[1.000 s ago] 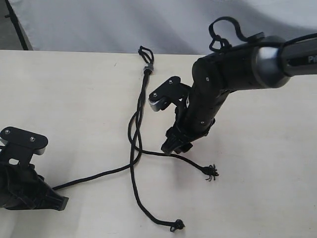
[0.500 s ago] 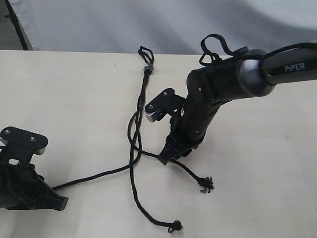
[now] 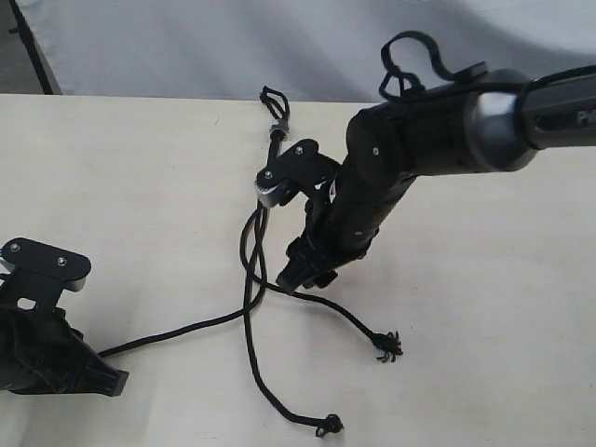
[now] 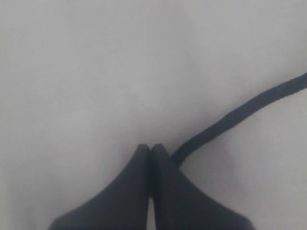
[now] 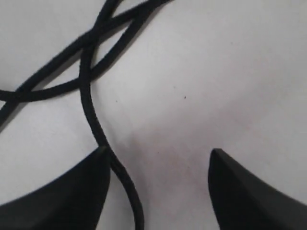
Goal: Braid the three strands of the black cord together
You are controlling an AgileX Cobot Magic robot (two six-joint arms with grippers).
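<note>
Meanwhile left hand (image 4: 151,149) pinches one strand (image 4: 240,111); right hand (image 5: 158,152) gapes wide above the black cord (image 5: 88,103)

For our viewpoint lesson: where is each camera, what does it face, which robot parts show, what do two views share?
Exterior: above, looking down on pale table, thin matte black three-strand cord; left arm, right arm show.
Left wrist: on left arm, faces table; left end effector shut on one strand.
Right wrist: on right arm, faces table; right end effector open.
Shared: exterior and right wrist show strands crossing.
</note>
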